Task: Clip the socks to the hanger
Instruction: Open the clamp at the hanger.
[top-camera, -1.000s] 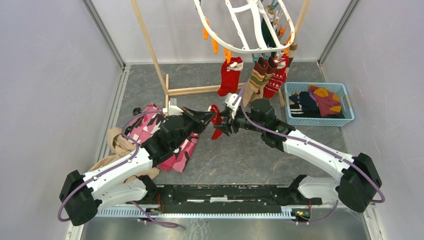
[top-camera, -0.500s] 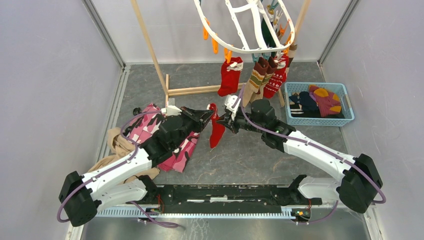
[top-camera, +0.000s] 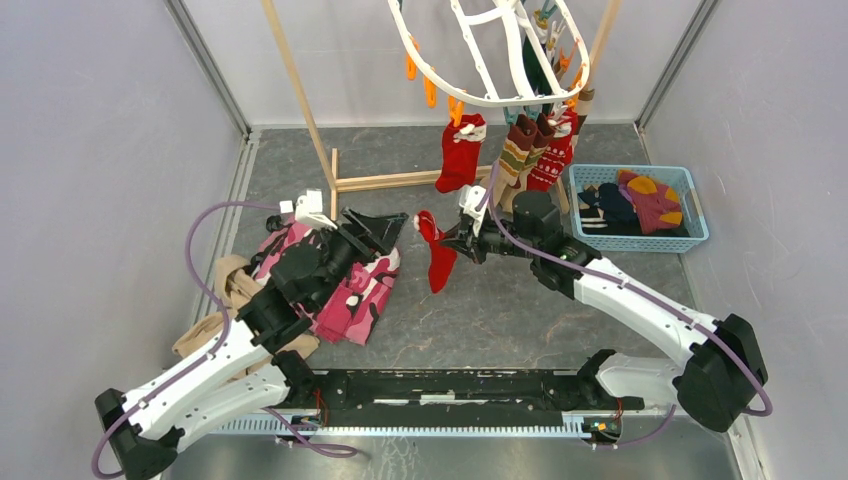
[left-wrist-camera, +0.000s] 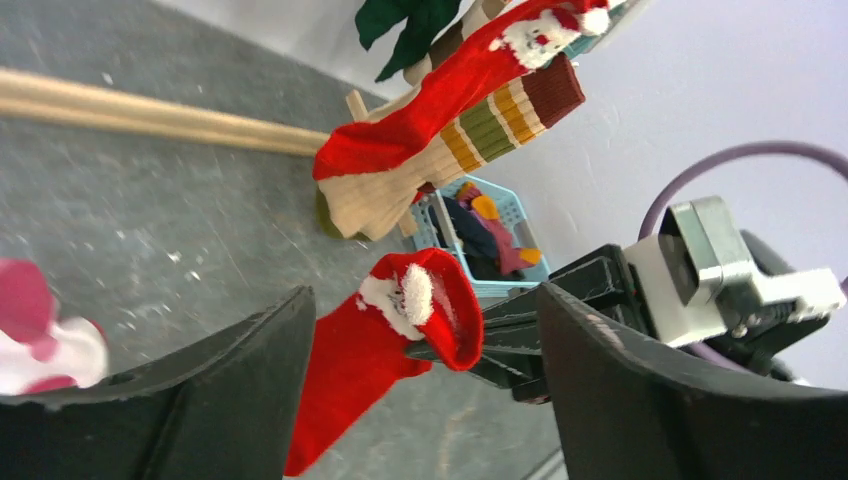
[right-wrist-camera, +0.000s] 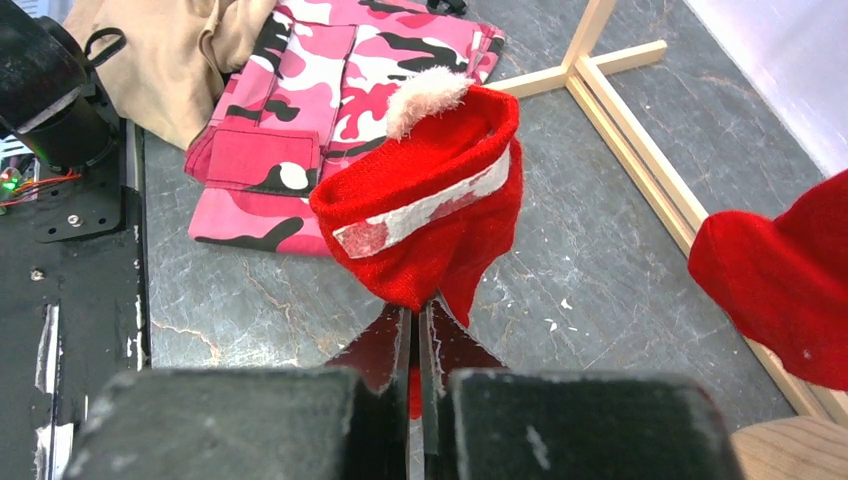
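A red sock (top-camera: 438, 263) with a white cuff trim hangs from my right gripper (top-camera: 452, 240), which is shut on its cuff edge (right-wrist-camera: 430, 215); the jaws (right-wrist-camera: 415, 312) pinch red fabric. My left gripper (top-camera: 390, 228) stands open just left of the sock, touching nothing; in the left wrist view the sock (left-wrist-camera: 365, 375) hangs between and beyond its fingers. The white hanger (top-camera: 440, 88) hangs at the top, with a red sock (top-camera: 460, 155), a tan-striped sock (top-camera: 515, 160) and a patterned red sock (top-camera: 550, 162) clipped to it. More socks (top-camera: 640, 200) lie in the basket.
A blue basket (top-camera: 700, 235) stands at the right. The wooden rack (top-camera: 300, 90) has its base bars (top-camera: 400, 180) on the floor behind the grippers. A pink camouflage cloth (top-camera: 345, 295) and a tan cloth (top-camera: 235, 290) lie under the left arm.
The right gripper closed on the sock's cuff. The left gripper then opened, released the sock and drew back to the left. The sock now hangs straight from the right gripper.
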